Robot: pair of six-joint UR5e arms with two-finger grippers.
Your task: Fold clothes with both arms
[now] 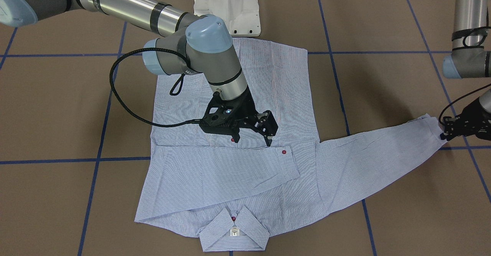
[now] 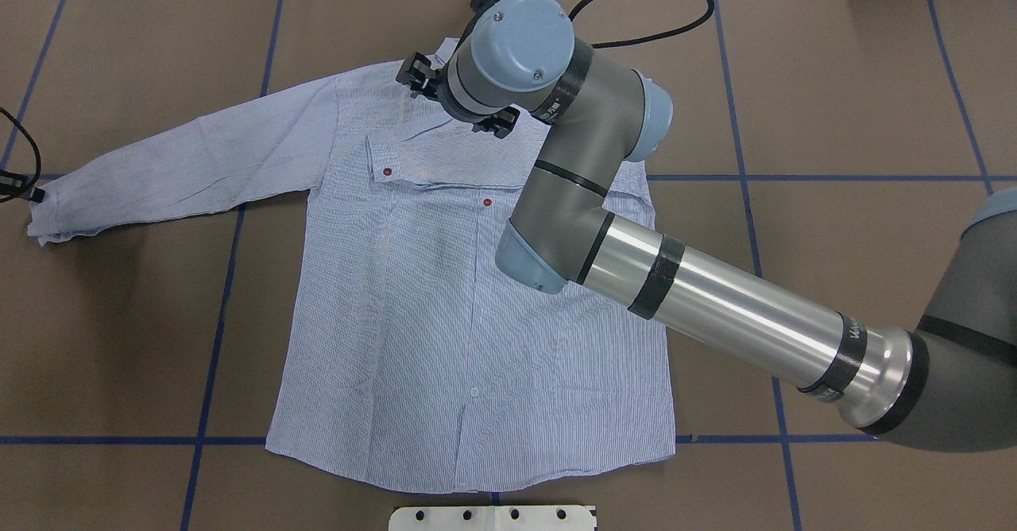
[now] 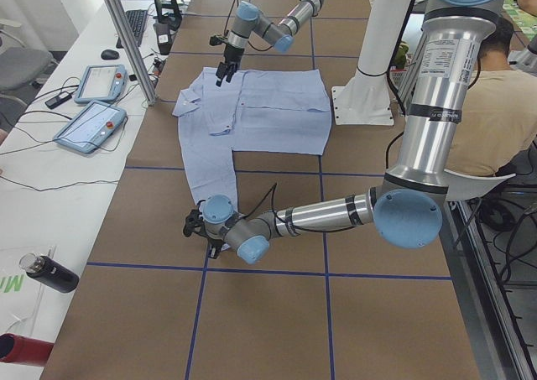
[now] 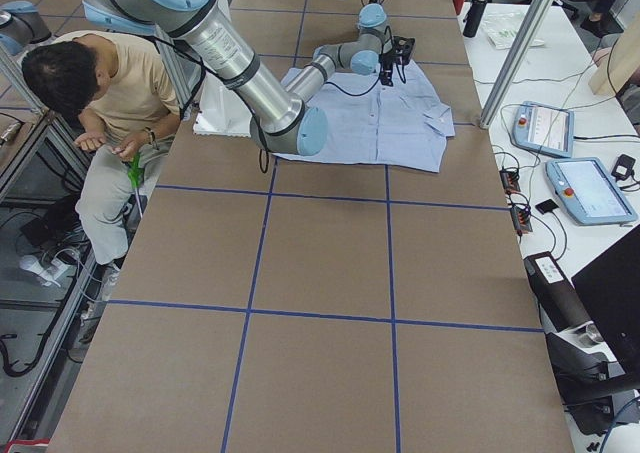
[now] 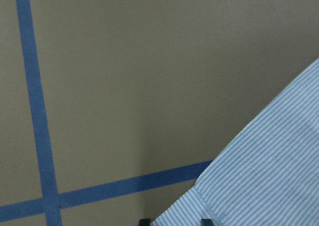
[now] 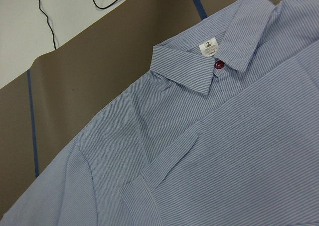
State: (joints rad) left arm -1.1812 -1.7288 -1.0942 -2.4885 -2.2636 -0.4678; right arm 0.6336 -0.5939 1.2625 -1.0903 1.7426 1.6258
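Observation:
The striped shirt point(image 1: 230, 179) lies front up on the table, collar point(image 1: 234, 233) with white label toward the operators' side. One sleeve point(image 1: 215, 168) is folded across the chest; the other sleeve point(image 1: 383, 152) stretches out sideways. My right gripper point(image 1: 253, 138) hovers open and empty just above the chest by the folded cuff. My left gripper point(image 1: 445, 131) sits at the outstretched sleeve's cuff point(image 5: 259, 186), which lies flat between its parted fingertips point(image 5: 144, 221). The right wrist view shows the collar point(image 6: 209, 61) and the folded sleeve point(image 6: 249, 161).
The white pedestal base point(image 1: 226, 7) stands at the shirt's hem side. Blue tape lines point(image 2: 214, 340) grid the brown table. A seated person point(image 4: 90, 103) is beside the table. Control tablets point(image 3: 88, 124) and a bottle point(image 3: 50, 273) lie on the side bench.

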